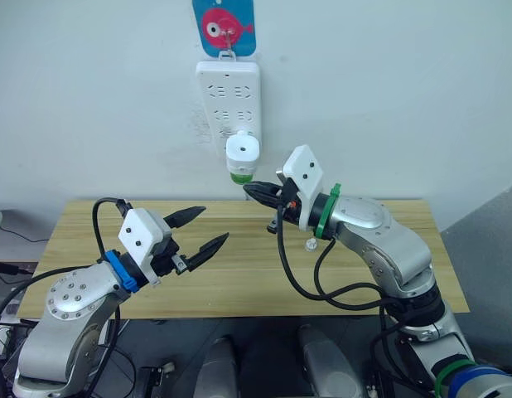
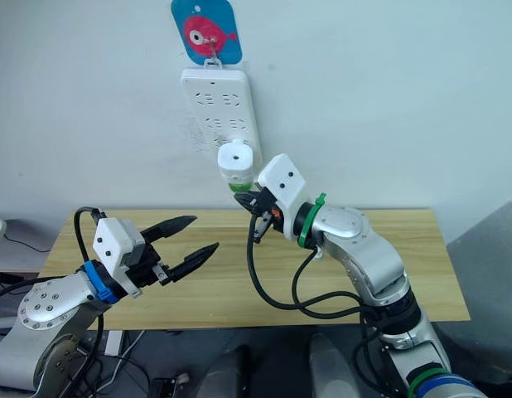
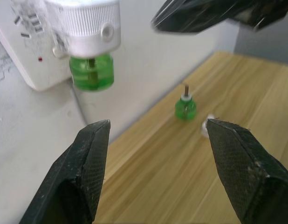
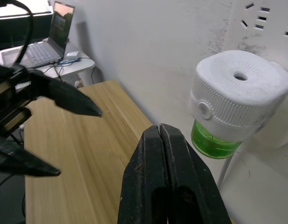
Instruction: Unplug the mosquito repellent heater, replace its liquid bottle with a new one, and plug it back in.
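White plastic marks the mosquito repellent heater (image 1: 242, 151), plugged into the lower end of a long power strip (image 1: 227, 95) that hangs on the far wall beneath a blue tag with a pink fish (image 1: 224, 25). A translucent green bottle (image 1: 241, 176) is fitted under the heater, above the far edge of the wooden bench (image 1: 239, 274).

The right pincer (image 1: 256, 191) hangs just below and to the right of the heater, near it but not touching, its two black fingers pressed together with nothing between them. The left pincer (image 1: 206, 230) is held over the near left part of the bench, well apart from the heater, its fingers spread wide and empty.

Another small green bottle (image 3: 185, 106) stands upright on the bench near the far edge, a thin wick rising from its top with no cap on it. A small clear piece (image 1: 310, 244) lies on the wood just beside it; what it is cannot be made out.

No brand name or readable writing shows on the heater, the bottles or the strip.
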Action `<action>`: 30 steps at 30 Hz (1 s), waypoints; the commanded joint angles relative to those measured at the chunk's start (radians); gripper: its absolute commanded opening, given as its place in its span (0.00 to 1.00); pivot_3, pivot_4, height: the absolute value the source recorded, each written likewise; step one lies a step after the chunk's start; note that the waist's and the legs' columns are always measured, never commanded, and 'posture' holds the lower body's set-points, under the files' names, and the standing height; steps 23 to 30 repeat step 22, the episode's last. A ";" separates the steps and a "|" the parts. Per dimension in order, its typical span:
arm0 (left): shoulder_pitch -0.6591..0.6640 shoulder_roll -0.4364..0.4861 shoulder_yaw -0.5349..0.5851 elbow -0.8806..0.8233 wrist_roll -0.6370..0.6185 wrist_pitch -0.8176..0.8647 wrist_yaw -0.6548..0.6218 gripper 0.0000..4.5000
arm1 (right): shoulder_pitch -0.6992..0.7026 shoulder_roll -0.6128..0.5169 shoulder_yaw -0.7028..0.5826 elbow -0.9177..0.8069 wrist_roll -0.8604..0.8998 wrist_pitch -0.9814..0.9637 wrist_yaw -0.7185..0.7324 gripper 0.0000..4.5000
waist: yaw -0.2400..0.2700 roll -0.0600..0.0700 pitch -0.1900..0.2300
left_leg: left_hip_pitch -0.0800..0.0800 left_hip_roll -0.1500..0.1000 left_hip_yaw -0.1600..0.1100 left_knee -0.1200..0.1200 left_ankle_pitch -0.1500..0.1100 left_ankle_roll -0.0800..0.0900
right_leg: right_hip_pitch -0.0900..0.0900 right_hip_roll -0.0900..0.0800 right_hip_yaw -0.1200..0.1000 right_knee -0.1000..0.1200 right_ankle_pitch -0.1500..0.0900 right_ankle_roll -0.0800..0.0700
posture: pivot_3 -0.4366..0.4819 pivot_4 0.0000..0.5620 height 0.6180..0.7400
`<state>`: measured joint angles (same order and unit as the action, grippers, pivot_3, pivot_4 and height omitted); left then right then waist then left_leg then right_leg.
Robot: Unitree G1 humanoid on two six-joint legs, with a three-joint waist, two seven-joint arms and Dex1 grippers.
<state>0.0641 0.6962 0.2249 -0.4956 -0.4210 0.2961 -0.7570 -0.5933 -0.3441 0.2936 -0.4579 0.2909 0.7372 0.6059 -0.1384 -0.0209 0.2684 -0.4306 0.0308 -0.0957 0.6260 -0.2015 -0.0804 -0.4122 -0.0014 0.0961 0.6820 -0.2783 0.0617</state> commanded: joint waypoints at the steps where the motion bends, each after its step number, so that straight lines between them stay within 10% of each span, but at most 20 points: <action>1: -0.004 0.049 0.037 0.099 0.019 -0.069 -0.082 0.95 | 0.047 -0.134 -0.030 -0.068 -0.040 -0.081 0.076 0.04 | 0.000 0.000 0.000 | 0.000 0.000 0.001 0.000 0.000 0.000 | 0.000 0.000 0.001 0.000 0.000 0.000 | 0.33 0.35 1.00; 13: 0.079 0.214 0.124 0.260 0.077 -0.123 -0.233 1.00 | 0.283 -0.608 -0.283 0.026 -0.003 -0.297 0.407 0.89 | 0.008 -0.003 -0.024 | 0.000 0.000 0.004 0.001 0.000 0.000 | 0.000 -0.001 0.001 -0.001 0.000 0.000 | 0.41 0.20 1.00; 30: 0.113 0.191 0.136 0.315 0.131 -0.234 -0.217 1.00 | 0.277 -0.630 -0.311 0.147 0.000 -0.423 0.489 0.89 | 0.021 -0.009 -0.066 | 0.006 0.000 0.007 0.001 0.000 0.000 | 0.004 -0.001 0.002 -0.001 0.000 0.000 | 0.45 0.16 1.00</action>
